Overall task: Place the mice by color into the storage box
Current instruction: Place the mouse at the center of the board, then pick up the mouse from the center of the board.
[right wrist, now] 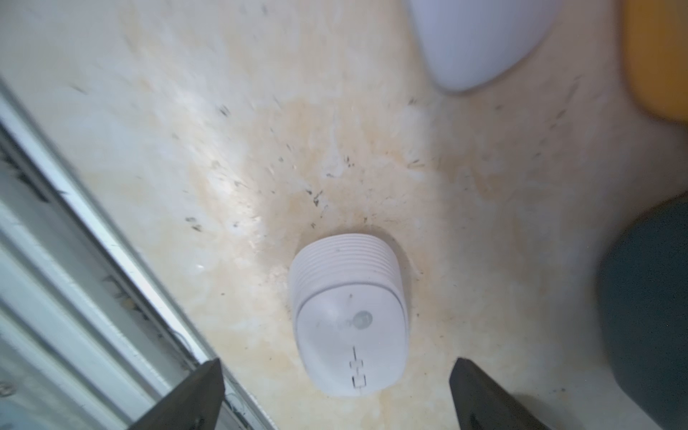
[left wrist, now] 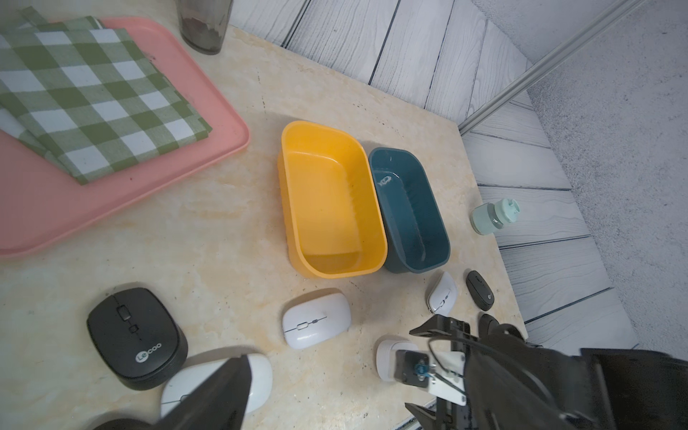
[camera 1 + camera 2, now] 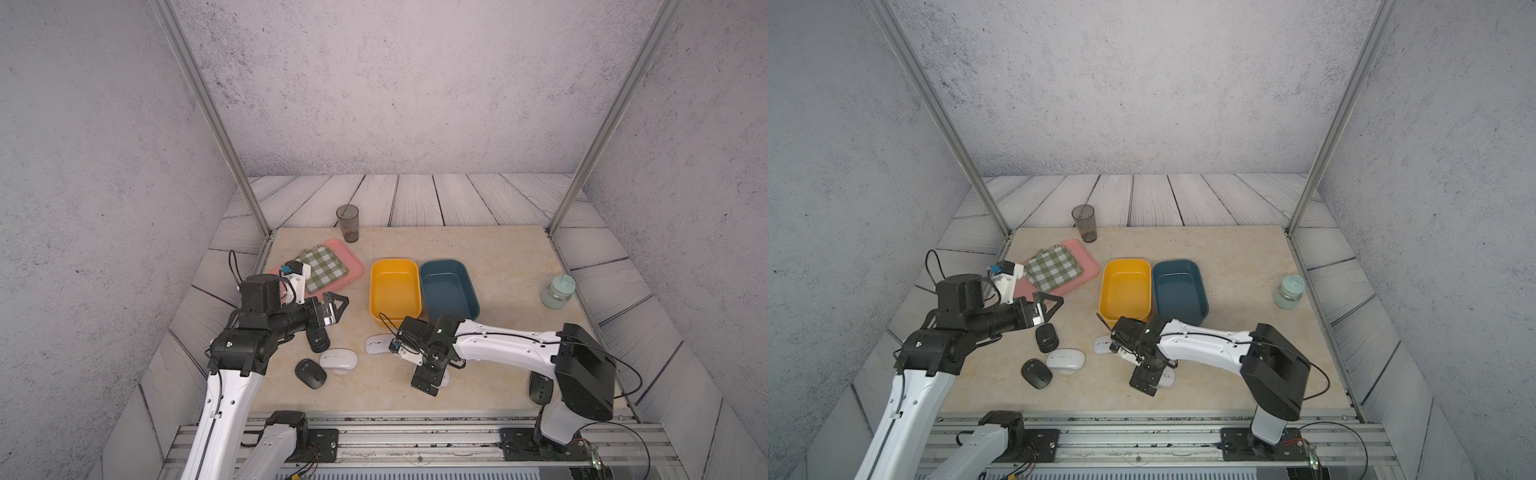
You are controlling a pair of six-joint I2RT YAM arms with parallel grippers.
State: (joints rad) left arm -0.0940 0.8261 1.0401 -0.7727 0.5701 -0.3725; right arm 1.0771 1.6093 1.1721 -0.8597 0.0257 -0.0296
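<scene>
Zero mice are sorted so far, going by what I can see.

Top views first: the yellow box (image 3: 394, 291) and blue box (image 3: 449, 291) are both empty, just beyond the right claw (image 3: 428, 386). That claw points down at the counter (image 3: 498, 257) over a white mouse (image 3: 444, 379), which is mostly hidden under it. A second white mouse (image 3: 377, 344) lies just beside that claw on the left-arm side. The left claw (image 3: 338, 307) hangs spread in the air with nothing in it. A black mouse (image 3: 319, 340) sits right below it, and a third white mouse (image 3: 338, 359) and a second black mouse (image 3: 310, 373) lie a bit nearer the robot. A third black mouse (image 3: 540, 386) is back by the right arm's base.

Left wrist view: the boxes are ahead of the left claw and bare again. Every mouse I can spot is on the counter.

Right wrist view: the right claw is gaping wide. Its fingertips (image 1: 201, 391) stand either side of the white mouse's near end and look clear of it. So no grip yet, I reckon, and the whole lot is left to do.
</scene>
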